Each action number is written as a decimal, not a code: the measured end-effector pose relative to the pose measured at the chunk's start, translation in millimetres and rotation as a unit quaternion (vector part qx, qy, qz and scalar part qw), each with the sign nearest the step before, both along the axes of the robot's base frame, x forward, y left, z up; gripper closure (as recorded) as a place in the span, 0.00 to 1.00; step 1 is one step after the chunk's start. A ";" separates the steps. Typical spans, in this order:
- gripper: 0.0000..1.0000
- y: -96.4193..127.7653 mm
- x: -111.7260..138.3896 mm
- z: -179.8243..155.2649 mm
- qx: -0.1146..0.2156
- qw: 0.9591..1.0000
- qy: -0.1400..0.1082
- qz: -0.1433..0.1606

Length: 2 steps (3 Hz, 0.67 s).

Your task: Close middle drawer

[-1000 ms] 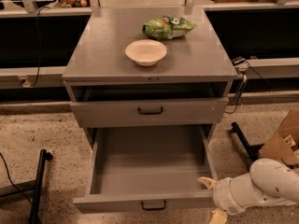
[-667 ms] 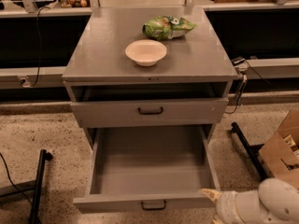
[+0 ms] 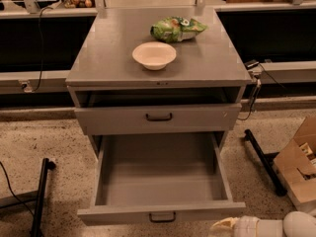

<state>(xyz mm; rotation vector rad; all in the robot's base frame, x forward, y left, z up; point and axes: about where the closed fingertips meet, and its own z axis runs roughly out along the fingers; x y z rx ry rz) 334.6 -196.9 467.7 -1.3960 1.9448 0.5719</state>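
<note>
The middle drawer (image 3: 160,181) of the grey cabinet (image 3: 158,65) is pulled far out. Its deep plain grey box is empty, and its low front (image 3: 123,214) with a small dark handle (image 3: 163,217) faces me. My gripper (image 3: 220,227), pale and on a white arm (image 3: 276,226), sits at the bottom edge of the view. It is just below and in front of the drawer front's right end. The top drawer (image 3: 153,118), with a similar handle, stands slightly out above. The lowest drawer is hidden.
A white bowl (image 3: 154,55) and a green snack bag (image 3: 177,28) lie on the cabinet top. A cardboard box (image 3: 298,172) and a black bar (image 3: 264,162) are on the floor at right. A black stand leg (image 3: 39,196) is at left.
My gripper and arm have dropped lower in the view, from beside the drawer's right front corner to below its front. The drawer has not visibly moved.
</note>
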 end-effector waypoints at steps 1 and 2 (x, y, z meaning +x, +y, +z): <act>0.89 1.2 -0.5 -0.7 0.001 1.000 0.000 0.001; 1.00 7.4 13.5 -14.5 0.017 1.000 -0.017 -0.008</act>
